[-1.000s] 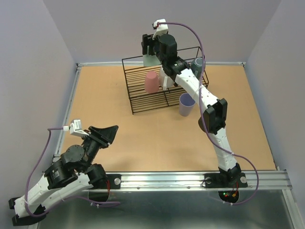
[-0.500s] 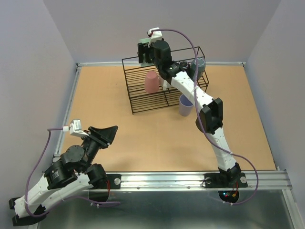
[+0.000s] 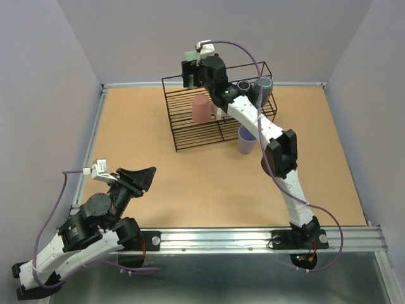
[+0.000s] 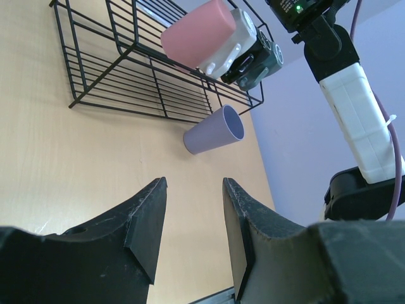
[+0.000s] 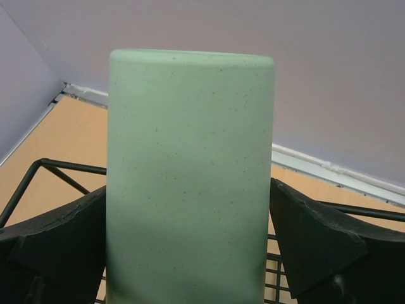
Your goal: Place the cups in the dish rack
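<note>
A tan wooden tabletop (image 3: pixel 190 190) fills the middle of the overhead view. Pale lavender walls (image 3: pixel 145 38) close it in from 9 o'clock round through 12 to 3 o'clock. A thin light edging strip (image 3: pixel 133 84) runs where the board meets the walls. At 6 o'clock a silvery metal rail (image 3: pixel 215 239) crosses the board's near edge, and just below it in the picture lies a dull grey metal sheet (image 3: pixel 221 282).
</note>
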Available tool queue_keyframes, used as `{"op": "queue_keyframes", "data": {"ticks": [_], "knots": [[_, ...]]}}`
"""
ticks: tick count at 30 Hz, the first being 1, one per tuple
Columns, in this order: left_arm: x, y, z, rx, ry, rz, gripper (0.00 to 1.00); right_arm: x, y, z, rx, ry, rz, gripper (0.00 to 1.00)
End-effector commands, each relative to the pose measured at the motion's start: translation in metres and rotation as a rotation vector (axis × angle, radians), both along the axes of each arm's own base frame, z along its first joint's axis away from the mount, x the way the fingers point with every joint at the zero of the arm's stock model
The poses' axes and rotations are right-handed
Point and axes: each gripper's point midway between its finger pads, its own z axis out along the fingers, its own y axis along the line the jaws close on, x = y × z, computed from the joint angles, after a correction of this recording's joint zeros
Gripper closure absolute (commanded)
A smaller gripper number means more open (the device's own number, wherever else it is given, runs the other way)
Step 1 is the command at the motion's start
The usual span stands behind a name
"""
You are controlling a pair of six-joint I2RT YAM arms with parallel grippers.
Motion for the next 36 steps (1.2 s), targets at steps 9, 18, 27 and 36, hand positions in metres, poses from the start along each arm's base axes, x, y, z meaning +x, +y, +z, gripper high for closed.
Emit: {"op": "queue_keyframes", "data": {"ticks": [9, 18, 27, 36], "knots": [[0.002, 0.006, 0.003, -0.016, -0.017, 0.028, 0.49, -0.020, -0.013, 0.046, 0.015, -0.050, -0.022, 0.00], [0.002, 0.008, 0.003, -0.027, -0.021, 0.034, 0.49, -0.032, -0.016, 0.072, 0.042, -0.081, 0.004, 0.00], [0.001, 0.010, 0.003, -0.034, -0.018, 0.041, 0.50, -0.048, -0.020, 0.096, 0.071, -0.102, 0.028, 0.00], [0.001, 0.010, 0.002, -0.037, -0.017, 0.042, 0.50, -0.100, -0.073, 0.144, 0.131, -0.120, -0.056, 0.00]]}}
